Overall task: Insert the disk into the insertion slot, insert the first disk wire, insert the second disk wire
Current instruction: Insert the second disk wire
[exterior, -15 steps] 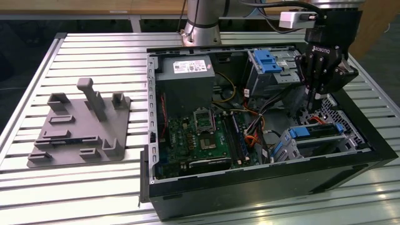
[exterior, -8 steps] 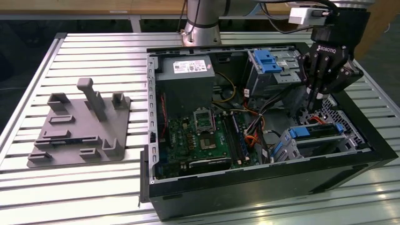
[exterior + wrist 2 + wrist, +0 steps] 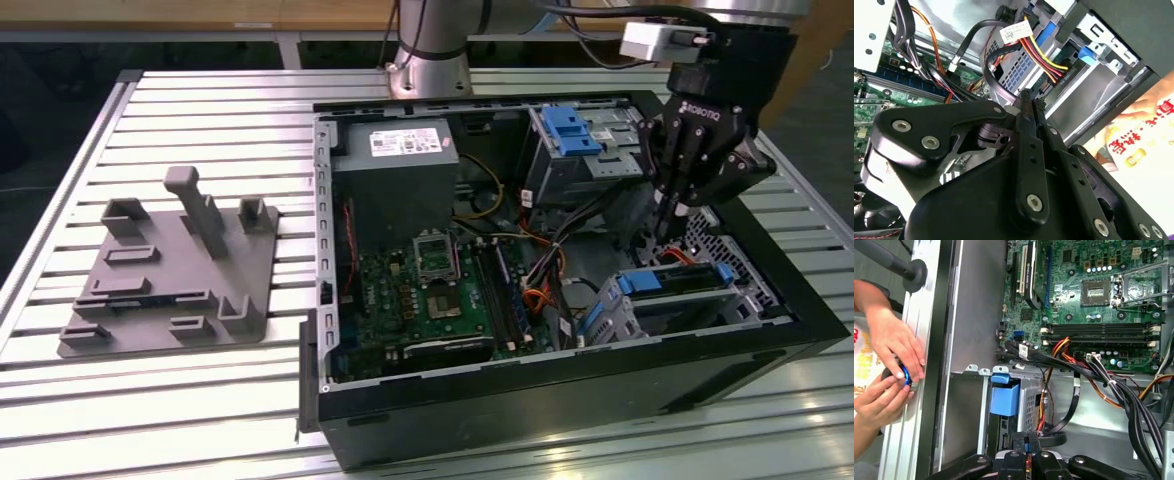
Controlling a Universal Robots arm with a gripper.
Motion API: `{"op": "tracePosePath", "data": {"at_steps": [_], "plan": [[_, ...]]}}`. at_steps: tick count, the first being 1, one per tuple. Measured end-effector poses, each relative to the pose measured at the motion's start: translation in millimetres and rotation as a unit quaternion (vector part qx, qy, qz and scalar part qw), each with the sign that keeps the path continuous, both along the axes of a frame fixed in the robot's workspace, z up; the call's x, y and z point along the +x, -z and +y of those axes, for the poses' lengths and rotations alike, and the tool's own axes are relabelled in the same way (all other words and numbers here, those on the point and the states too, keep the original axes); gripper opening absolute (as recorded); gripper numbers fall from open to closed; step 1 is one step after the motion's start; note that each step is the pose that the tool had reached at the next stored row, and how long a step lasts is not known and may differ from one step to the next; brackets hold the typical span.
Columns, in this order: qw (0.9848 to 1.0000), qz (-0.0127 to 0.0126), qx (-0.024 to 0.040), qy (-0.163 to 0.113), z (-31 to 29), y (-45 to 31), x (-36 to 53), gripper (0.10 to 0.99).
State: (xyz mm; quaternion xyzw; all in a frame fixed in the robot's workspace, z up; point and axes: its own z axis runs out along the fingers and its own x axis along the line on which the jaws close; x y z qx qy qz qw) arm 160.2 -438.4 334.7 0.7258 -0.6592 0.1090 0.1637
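You're handling the limp disk wire (image 3: 1070, 410) near the disk (image 3: 681, 283);
gripper (image 3: 670, 228) is pinching shut, seemingly on its stiff plug.

Showed a silver-grey tubular arm (image 3: 430, 45) ringed by a dark band in the exterior view. Carried a white box (image 3: 657, 40) with black cables (image 3: 607, 12) looping off it. Ended in a matte black gripper (image 3: 671, 225) marked with small white lettering. Was built of flat linked bars fastened by bright round screws (image 3: 1034, 202) in the second wrist view.

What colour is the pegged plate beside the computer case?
Plain grey; the plate shows best in the exterior view.
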Motion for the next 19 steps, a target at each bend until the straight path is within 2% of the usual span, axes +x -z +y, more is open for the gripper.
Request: {"op": "tracePosePath", "data": {"at_steps": [5,6,7,10,14,16,19], "plan": [[1.0,-0.0005,0.003,0.0,-11.2,0.0,0.0,0.145],[1.0,-0.0008,0.0059,0.0,-12.7,0.0,0.0,0.145],[0.9999,-0.0013,0.0123,0.0,-13.6,0.0,0.0,0.145],[0.9992,-0.0036,0.0395,0.0,-15.3,0.0,0.0,0.145],[0.9972,-0.0063,0.0747,0.0,-17.9,0.0,0.0,0.145],[0.9967,-0.0064,0.0813,0.0,-20.6,0.0,0.1,0.145],[0.9964,-0.0064,0.0847,0.0,-24.9,-0.2,0.0,0.145]]}}
